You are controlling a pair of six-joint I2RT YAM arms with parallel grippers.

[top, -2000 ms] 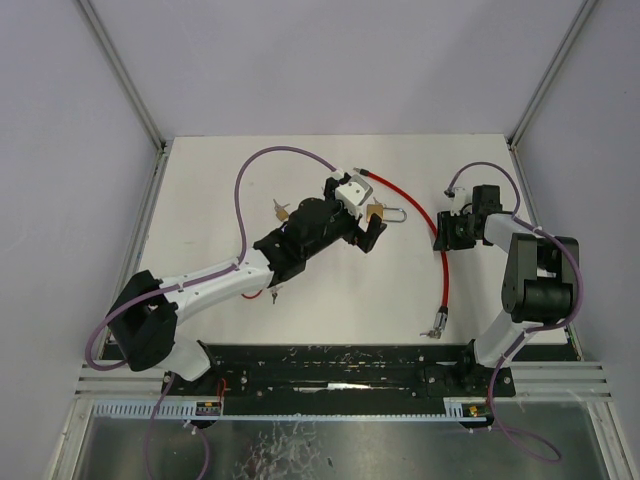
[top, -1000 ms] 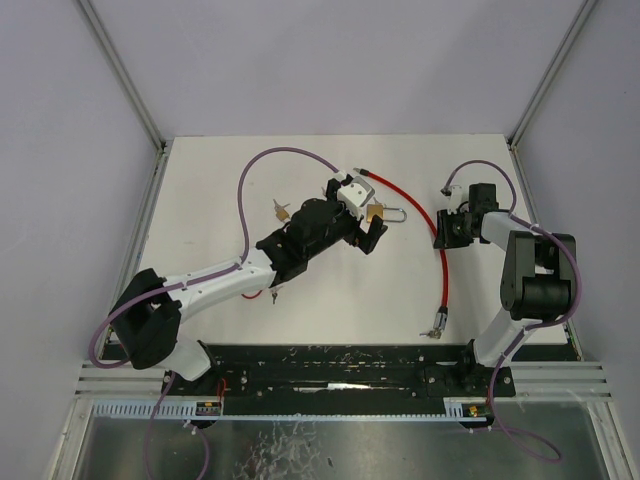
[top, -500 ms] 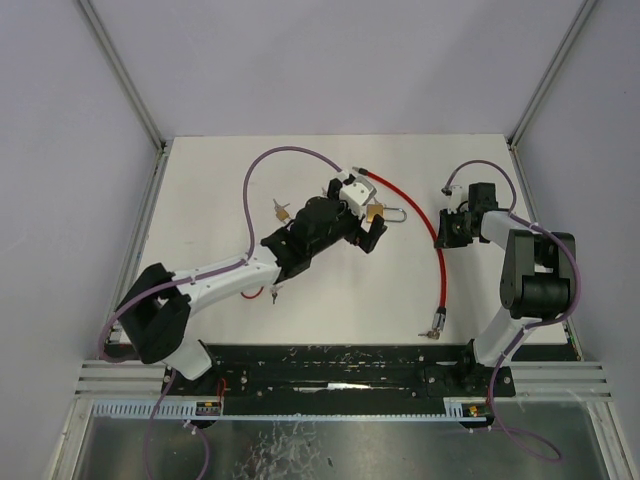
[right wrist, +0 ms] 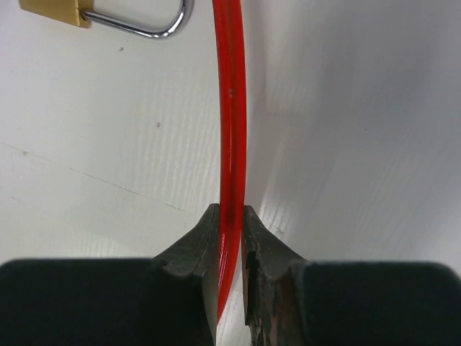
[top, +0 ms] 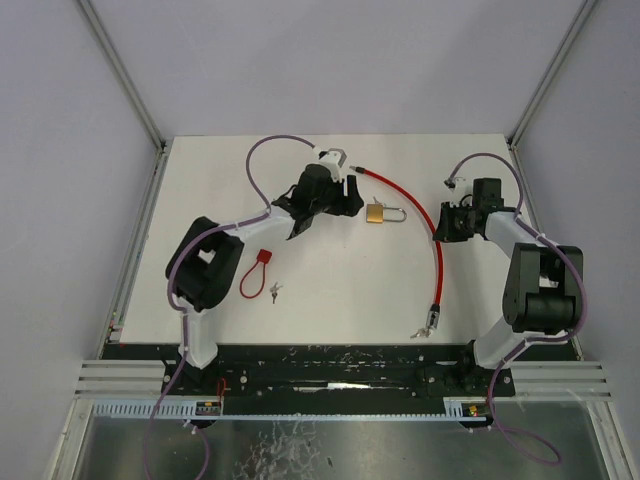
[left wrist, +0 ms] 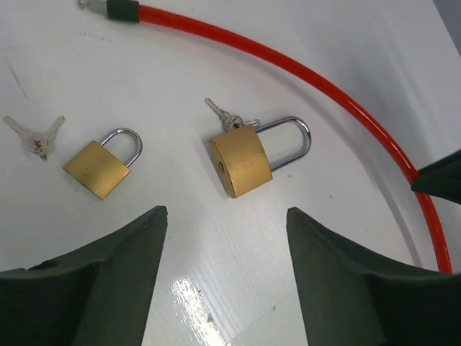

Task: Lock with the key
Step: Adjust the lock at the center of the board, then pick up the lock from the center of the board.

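From above, the larger brass padlock with a steel shackle [top: 376, 213] lies on the white table [top: 330, 290] toward its far edge, beside the red plastic-coated cable [top: 440, 265]. At the left wrist, the left gripper [left wrist: 225, 216] stands spread and empty; the small silver keys [left wrist: 229, 118] lie against the padlock's top, so it should probably pinch their bow squarely first. At the right wrist, the right gripper [right wrist: 229, 213] pinches the cable.

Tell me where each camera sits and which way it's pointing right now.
Top external: above and behind, looking down on the table; left arm and right arm show whole.
Left wrist: looks down at the larger padlock and smaller padlock; open left claw at the bottom.
Right wrist: looks down along the red cable; the right claw pinches it.
Shared: all three show the larger padlock and red cable.
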